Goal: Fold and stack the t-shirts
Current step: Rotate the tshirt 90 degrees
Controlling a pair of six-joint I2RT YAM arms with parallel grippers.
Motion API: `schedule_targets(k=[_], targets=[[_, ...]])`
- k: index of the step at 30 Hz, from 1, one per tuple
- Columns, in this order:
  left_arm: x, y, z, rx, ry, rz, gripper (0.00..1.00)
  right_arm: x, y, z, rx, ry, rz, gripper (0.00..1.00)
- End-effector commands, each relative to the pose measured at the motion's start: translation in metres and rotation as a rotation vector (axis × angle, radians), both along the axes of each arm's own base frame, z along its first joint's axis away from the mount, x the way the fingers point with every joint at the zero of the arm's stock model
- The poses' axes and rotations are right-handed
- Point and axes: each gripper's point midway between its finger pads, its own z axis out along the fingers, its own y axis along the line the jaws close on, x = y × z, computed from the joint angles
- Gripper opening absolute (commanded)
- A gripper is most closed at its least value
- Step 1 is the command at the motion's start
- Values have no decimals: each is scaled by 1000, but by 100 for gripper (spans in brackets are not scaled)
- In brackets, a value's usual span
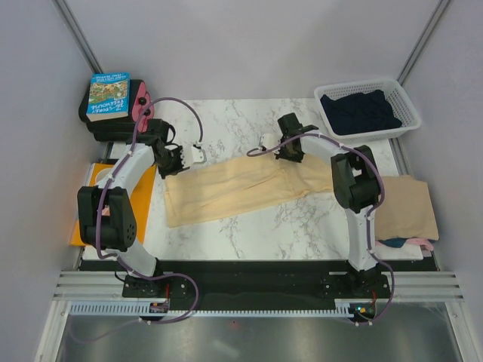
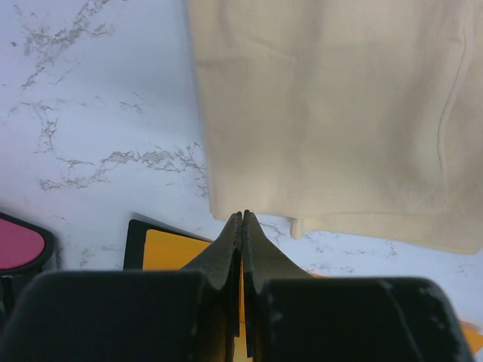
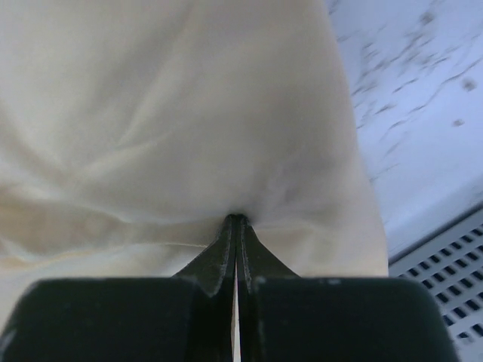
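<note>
A large pale yellow t-shirt [image 1: 241, 188] lies stretched across the middle of the marble table [image 1: 249, 226]. My left gripper [image 1: 183, 160] sits at its upper left corner. Its jaws are shut with the tips above the yellow t-shirt [image 2: 332, 113] at that corner [image 2: 242, 216]. My right gripper [image 1: 290, 151] is at the shirt's far edge, shut on the yellow t-shirt [image 3: 173, 113], which puckers around the tips [image 3: 236, 218]. A folded tan t-shirt [image 1: 404, 205] rests at the right edge over pink and navy cloth [image 1: 407, 243].
A white basket [image 1: 411, 113] at the back right holds a dark navy t-shirt [image 1: 361, 111]. A flat orange sheet [image 1: 142, 188] lies under the left arm, its corner [image 2: 173, 253] beside the fingers. A book [image 1: 109, 96] sits on a black box at the back left.
</note>
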Motion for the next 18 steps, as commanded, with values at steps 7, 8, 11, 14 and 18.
schedule_targets(k=[7,8,11,14,18], targets=[[19,0,8,-9,-69,47,2,49,53,-36,-15,-112,186,0],[20,0,9,-11,-73,47,2,50,59,-41,-14,-114,202,0],[22,0,8,-10,-79,50,2,60,73,-46,-1,-145,241,0],[24,1,7,-2,-86,45,2,72,88,-48,13,-180,286,0],[30,3,3,1,-92,59,2,101,108,-40,49,-272,340,0]])
